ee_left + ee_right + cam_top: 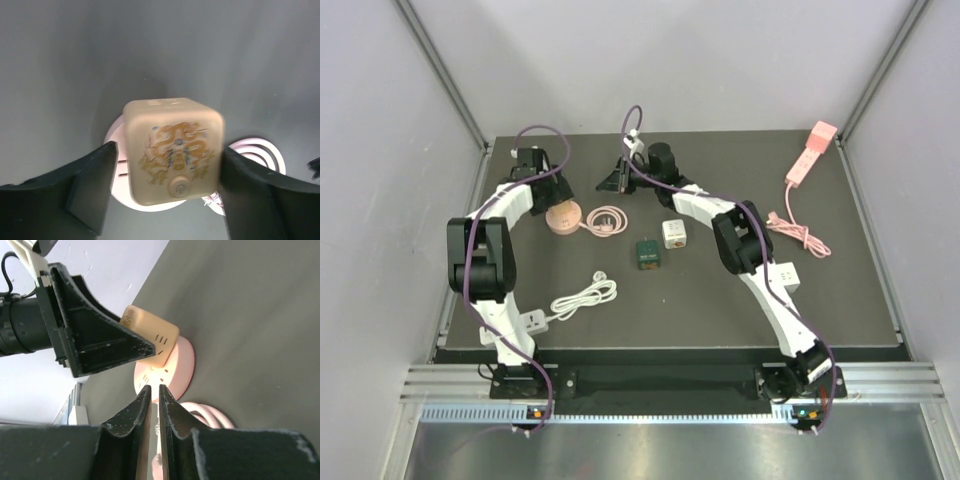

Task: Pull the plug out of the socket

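Note:
A cream cube plug (172, 150) with a dragon print and a round button sits tilted on the round pink socket (150, 206). In the top view the socket (563, 222) is at the back left. My left gripper (167, 165) is open and straddles the plug. Its right finger touches the cube and a small gap shows at the left finger. My right gripper (155, 387) is shut to a thin slit just short of the socket (180, 365), above its coiled pink cord (210, 415). It does not pinch the cord. The plug (155, 335) leans between my left gripper's fingers.
A green cube (648, 254) and a white cube (673, 234) lie mid-table. A white power strip (533, 320) with a coiled cord (585, 297) is at the front left. A pink power strip (808, 155) with its cord (798, 230) is at the back right.

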### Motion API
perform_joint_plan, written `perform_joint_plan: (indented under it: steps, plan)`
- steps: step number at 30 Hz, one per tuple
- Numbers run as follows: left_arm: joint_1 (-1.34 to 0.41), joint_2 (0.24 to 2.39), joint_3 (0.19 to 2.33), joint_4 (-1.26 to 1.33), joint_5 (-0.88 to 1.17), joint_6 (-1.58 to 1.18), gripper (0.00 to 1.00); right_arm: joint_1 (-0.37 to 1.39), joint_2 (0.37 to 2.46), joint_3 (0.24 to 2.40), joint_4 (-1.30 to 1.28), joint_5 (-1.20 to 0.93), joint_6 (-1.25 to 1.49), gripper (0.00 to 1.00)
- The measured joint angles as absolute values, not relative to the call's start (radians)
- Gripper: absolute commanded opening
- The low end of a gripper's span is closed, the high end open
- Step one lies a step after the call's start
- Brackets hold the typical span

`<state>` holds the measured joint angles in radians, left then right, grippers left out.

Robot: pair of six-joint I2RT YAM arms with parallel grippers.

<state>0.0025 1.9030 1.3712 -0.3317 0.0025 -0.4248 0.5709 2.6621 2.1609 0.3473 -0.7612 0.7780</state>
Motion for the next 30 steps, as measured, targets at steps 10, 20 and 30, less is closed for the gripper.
perform_joint_plan:
  steps: [10,20,30]
  plan:
    - [-0.001,1.898,1.369,-0.32,-0.012,-0.416,0.03,0.649,2.707,2.222,0.349,-0.734,0.805,0.02]
    - [0.0,1.82,1.274,-0.314,-0.006,-0.414,0.0,0.731,2.734,2.241,0.242,-0.623,0.782,0.0]
    - [0.005,1.729,1.174,-0.285,0.032,-0.421,0.0,0.751,2.749,2.269,0.21,-0.548,0.794,0.0]
